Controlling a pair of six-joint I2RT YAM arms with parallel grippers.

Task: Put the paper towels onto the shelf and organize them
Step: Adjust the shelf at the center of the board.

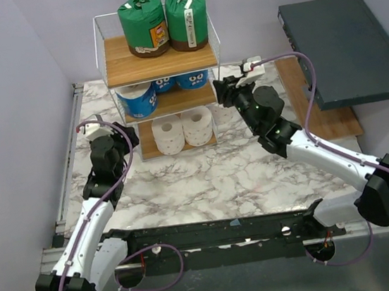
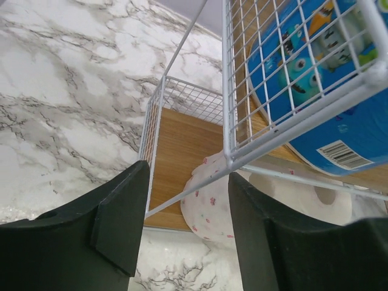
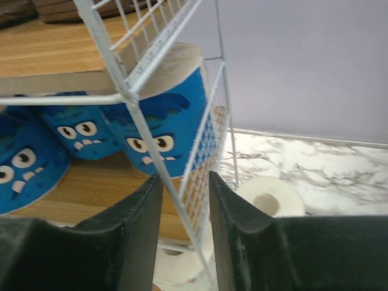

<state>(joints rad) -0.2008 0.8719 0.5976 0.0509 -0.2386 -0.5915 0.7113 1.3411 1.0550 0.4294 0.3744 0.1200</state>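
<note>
1. Left gripper (image 1: 123, 134) (image 2: 188, 182): the jaws stand moderately apart and hold nothing. The gripper sits just beside the left side of the shelf (image 1: 163, 65) (image 2: 227, 91), level with the bottom tier. In the left wrist view, the shelf's wire corner shows beyond the gap between the fingers.

2. Right gripper (image 1: 222, 89) (image 3: 185, 182): the jaws are parted by a narrow gap and grip no roll. The gripper sits at the right side of the shelf (image 3: 130, 91), level with the middle tier. In the right wrist view, a thin corner wire of the shelf crosses the gap. Whether a finger touches that wire cannot be told.

3. Shelf contents, by tier:
- Top board: two green rolls (image 1: 143, 25) (image 1: 187, 18), upright and side by side.
- Middle board: three blue rolls (image 1: 138, 99) (image 1: 164, 85) (image 1: 193, 80) (image 3: 163, 121) printed with cartoon faces. The left one stands nearest the front edge (image 2: 315, 79).
- Bottom board: two white rolls (image 1: 168, 134) (image 1: 197, 125) (image 2: 209, 200), touching each other with the core ends facing forward.

4. Surroundings: the shelf stands upright at the far edge of the marble-pattern table (image 1: 206, 179). A dark grey box (image 1: 342, 46) lies to the right of the shelf, well apart from it.
</note>
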